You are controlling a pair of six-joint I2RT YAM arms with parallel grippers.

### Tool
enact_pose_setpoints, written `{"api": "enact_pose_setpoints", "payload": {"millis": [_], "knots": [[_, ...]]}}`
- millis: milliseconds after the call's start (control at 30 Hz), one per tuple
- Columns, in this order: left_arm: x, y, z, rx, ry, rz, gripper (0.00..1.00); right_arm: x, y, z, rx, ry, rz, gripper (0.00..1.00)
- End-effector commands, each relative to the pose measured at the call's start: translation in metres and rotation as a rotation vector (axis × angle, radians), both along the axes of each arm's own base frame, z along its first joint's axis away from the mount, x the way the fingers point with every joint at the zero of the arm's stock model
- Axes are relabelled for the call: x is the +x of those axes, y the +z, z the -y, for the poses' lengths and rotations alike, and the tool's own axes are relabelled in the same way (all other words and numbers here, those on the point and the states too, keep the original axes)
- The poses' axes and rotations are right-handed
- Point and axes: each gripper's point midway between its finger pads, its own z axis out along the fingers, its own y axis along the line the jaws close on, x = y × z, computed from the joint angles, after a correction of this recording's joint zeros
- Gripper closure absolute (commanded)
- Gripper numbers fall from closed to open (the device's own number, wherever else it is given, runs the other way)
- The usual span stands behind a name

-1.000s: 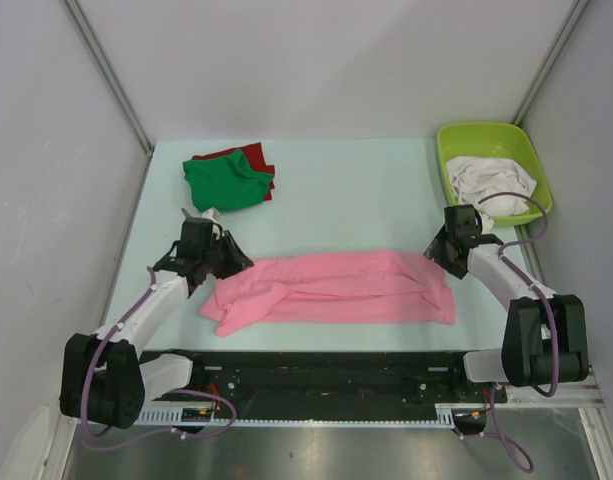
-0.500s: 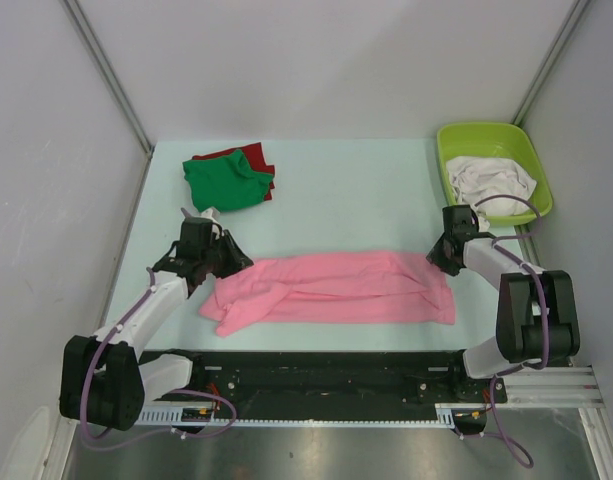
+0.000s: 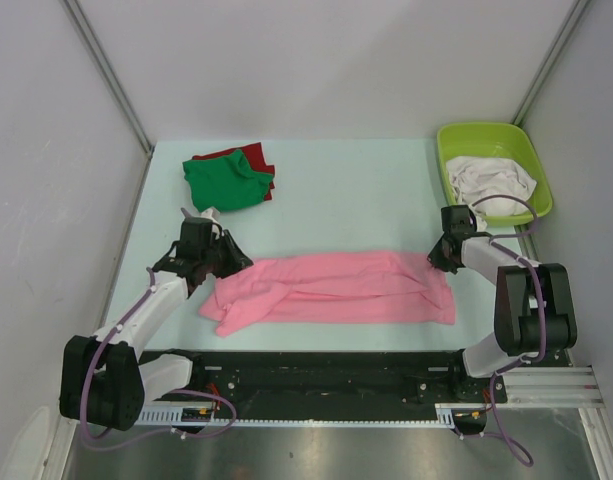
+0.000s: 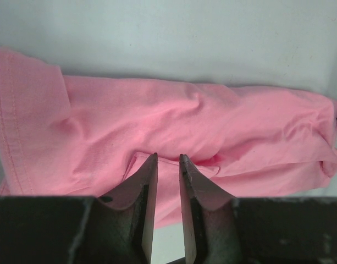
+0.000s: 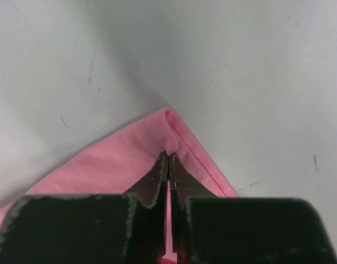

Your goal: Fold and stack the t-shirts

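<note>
Lime tub (image 3: 483, 133) right of pink t-shirt (image 3: 336, 288)

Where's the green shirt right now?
Top view: at the table's far-left corner, the green shirt lies on the red shirt, beyond the pink shirt's left end.

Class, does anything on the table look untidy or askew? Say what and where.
The pink cotton t-shirt lies rumpled at its left end, one sleeve poking out. The folded green t-shirt sits skewed on the red t-shirt, and white shirts are heaped in the lime-green plastic tub.

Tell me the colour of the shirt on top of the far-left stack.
Green t-shirt, lying over a red t-shirt; best in top external view.
</note>
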Motion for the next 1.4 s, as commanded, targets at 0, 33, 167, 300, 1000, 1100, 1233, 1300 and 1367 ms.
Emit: {"api": "enact_pose_setpoints", "payload": {"millis": [0, 33, 167, 300, 1000, 1100, 1233, 1300, 1367], "knots": [[0.004, 0.005, -0.001, 0.017, -0.009, 0.038, 0.73, 0.016, 0.007, 0.000, 0.004, 0.001, 0.053, 1.00], [0.004, 0.005, -0.001, 0.021, -0.010, 0.038, 0.73, 0.017, 0.009, 0.001, 0.005, -0.003, 0.058, 1.00], [0.004, 0.005, -0.002, 0.026, -0.006, 0.034, 0.74, 0.029, 0.023, 0.006, 0.003, -0.023, 0.104, 1.00], [0.003, 0.004, -0.004, 0.035, -0.004, 0.034, 0.74, 0.039, 0.032, 0.015, 0.005, -0.045, 0.122, 1.00], [0.005, 0.003, -0.010, 0.045, 0.008, 0.041, 0.75, 0.088, 0.045, 0.014, 0.125, -0.069, 0.213, 1.00], [0.005, 0.002, -0.009, 0.039, 0.006, 0.036, 0.75, 0.094, 0.059, 0.014, 0.111, -0.061, 0.248, 1.00], [0.005, 0.003, -0.009, 0.036, 0.003, 0.039, 0.75, 0.092, 0.053, 0.016, 0.098, -0.053, 0.198, 0.87], [0.005, 0.002, -0.010, 0.037, 0.003, 0.038, 0.75, 0.088, 0.040, 0.016, 0.096, -0.054, 0.158, 0.50], [0.003, 0.001, -0.009, 0.035, 0.002, 0.035, 0.75, 0.087, 0.036, 0.015, 0.099, -0.055, 0.144, 0.17]]}}
